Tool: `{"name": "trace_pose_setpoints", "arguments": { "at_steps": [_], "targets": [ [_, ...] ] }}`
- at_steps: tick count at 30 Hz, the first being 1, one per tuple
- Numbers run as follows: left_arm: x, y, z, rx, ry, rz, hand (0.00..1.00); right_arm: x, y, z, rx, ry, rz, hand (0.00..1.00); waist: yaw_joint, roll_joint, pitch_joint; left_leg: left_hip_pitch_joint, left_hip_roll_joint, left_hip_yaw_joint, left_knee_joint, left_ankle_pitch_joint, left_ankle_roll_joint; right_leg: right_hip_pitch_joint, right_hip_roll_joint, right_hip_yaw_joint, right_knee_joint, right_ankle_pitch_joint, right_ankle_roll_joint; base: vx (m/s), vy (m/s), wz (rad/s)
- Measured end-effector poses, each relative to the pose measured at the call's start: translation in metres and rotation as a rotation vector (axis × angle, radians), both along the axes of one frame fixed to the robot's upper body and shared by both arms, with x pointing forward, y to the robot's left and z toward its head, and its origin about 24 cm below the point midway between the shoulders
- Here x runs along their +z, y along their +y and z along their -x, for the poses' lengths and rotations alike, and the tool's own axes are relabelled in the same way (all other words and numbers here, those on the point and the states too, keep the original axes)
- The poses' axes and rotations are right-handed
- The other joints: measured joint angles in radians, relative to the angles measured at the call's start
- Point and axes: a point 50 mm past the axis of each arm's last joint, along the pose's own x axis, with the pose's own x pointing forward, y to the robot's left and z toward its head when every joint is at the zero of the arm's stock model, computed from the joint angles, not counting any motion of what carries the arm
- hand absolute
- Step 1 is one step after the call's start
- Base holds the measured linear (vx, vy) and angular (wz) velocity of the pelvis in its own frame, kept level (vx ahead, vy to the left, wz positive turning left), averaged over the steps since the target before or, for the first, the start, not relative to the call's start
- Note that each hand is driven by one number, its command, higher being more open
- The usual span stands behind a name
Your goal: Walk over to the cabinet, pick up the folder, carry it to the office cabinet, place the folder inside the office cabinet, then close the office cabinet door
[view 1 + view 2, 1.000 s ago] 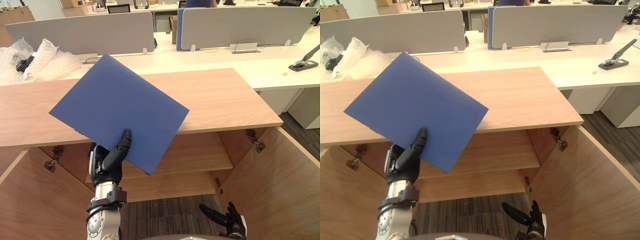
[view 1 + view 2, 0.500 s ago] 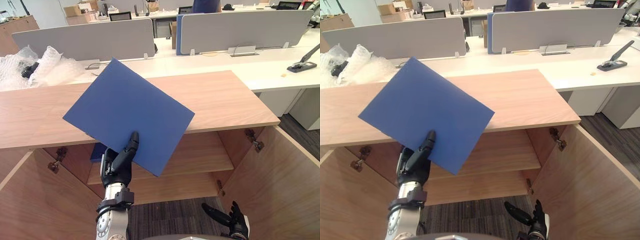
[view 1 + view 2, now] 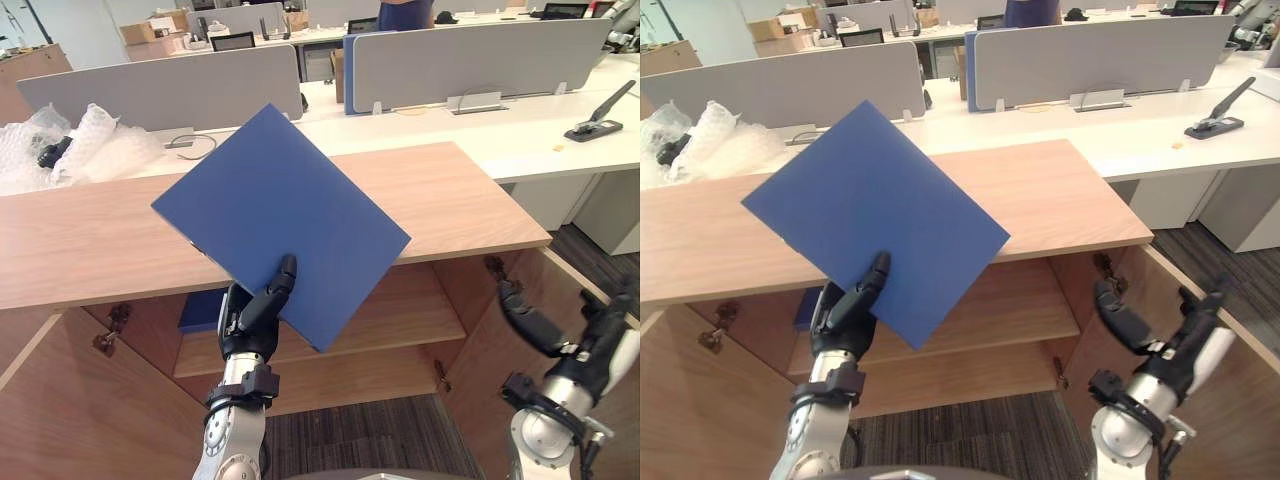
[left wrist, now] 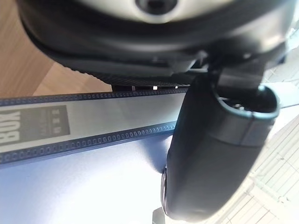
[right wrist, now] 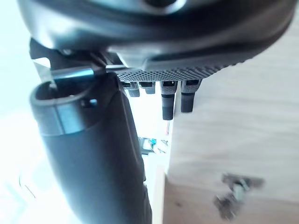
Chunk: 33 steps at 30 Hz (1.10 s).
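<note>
The blue folder (image 3: 285, 220) is held tilted in the air in front of the wooden office cabinet (image 3: 440, 200). My left hand (image 3: 252, 322) is shut on the folder's lower edge, thumb pressed on its face; the left wrist view shows that thumb (image 4: 210, 154) on the folder (image 4: 70, 177). Both cabinet doors stand open, showing an inner shelf (image 3: 400, 320). My right hand (image 3: 545, 335) is raised beside the open right door (image 3: 490, 360), fingers spread and holding nothing. The right wrist view has its thumb (image 5: 93, 154) near the door panel (image 5: 243, 121) and a hinge (image 5: 233, 193).
A second blue item (image 3: 203, 308) lies on the shelf's left end. The open left door (image 3: 70, 410) flanks my left arm. Bubble wrap (image 3: 85, 140) lies on the white desk (image 3: 480, 130) behind the cabinet, along with grey dividers (image 3: 470, 55) and a stapler (image 3: 598, 120).
My right hand has risen from low near the floor to beside the open right door. The left hand and folder have moved slightly up and right.
</note>
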Motion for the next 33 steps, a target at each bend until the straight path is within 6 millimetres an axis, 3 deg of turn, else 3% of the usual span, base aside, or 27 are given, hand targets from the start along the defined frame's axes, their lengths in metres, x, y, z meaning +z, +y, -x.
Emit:
{"name": "trace_pose_setpoints", "arguments": {
  "at_steps": [7, 10, 15, 18, 25, 33],
  "targets": [
    [0.003, -0.003, -0.013, -0.025, -0.027, 0.008, 0.00, 0.035, 0.000, -0.017, 0.033, -0.199, 0.062, 1.00, -0.021, 0.000, 0.000, -0.004, -0.001, 0.001, 0.010, -0.001, 0.000, 0.008, 0.001, 0.006, -0.028, 0.026, 0.001, -0.05, 0.020, -0.02],
    [0.010, -0.001, -0.022, -0.047, -0.074, 0.006, 0.00, 0.048, -0.004, -0.027, 0.127, -0.345, -0.025, 1.00, -0.021, 0.001, 0.005, -0.017, -0.001, 0.002, 0.018, -0.001, 0.000, 0.008, 0.001, 0.010, -0.049, 0.046, 0.002, -0.04, 0.021, -0.04],
    [0.020, 0.010, -0.038, -0.085, -0.163, -0.043, 0.00, 0.069, -0.019, -0.059, 0.456, -0.499, -0.126, 1.00, -0.024, 0.000, 0.008, -0.027, -0.004, 0.005, 0.019, 0.003, 0.006, 0.011, 0.001, 0.015, -0.079, 0.073, 0.005, -0.01, 0.013, -0.03],
    [0.024, 0.012, -0.043, -0.114, -0.196, -0.061, 0.00, 0.082, -0.018, -0.081, 0.683, -0.520, -0.150, 1.00, -0.024, -0.001, 0.009, -0.027, -0.005, 0.002, 0.017, 0.005, 0.008, 0.013, 0.000, 0.010, -0.082, 0.075, 0.005, 0.00, 0.003, 0.01],
    [0.024, 0.013, -0.044, -0.166, -0.218, -0.078, 0.00, 0.096, 0.007, -0.117, 1.145, -0.424, -0.196, 1.00, -0.025, -0.015, 0.019, -0.026, -0.009, -0.008, 0.008, 0.009, 0.014, 0.035, -0.002, -0.001, -0.122, 0.092, 0.008, 0.00, 0.006, 0.04],
    [0.026, 0.002, -0.046, -0.283, -0.239, -0.102, 0.00, 0.100, 0.029, -0.139, 1.454, -0.143, -0.158, 1.00, -0.023, -0.025, 0.027, -0.022, -0.016, -0.026, -0.020, 0.025, 0.020, 0.046, -0.007, -0.020, -0.138, 0.095, 0.010, 0.01, 0.019, 0.07]
  ]
}}
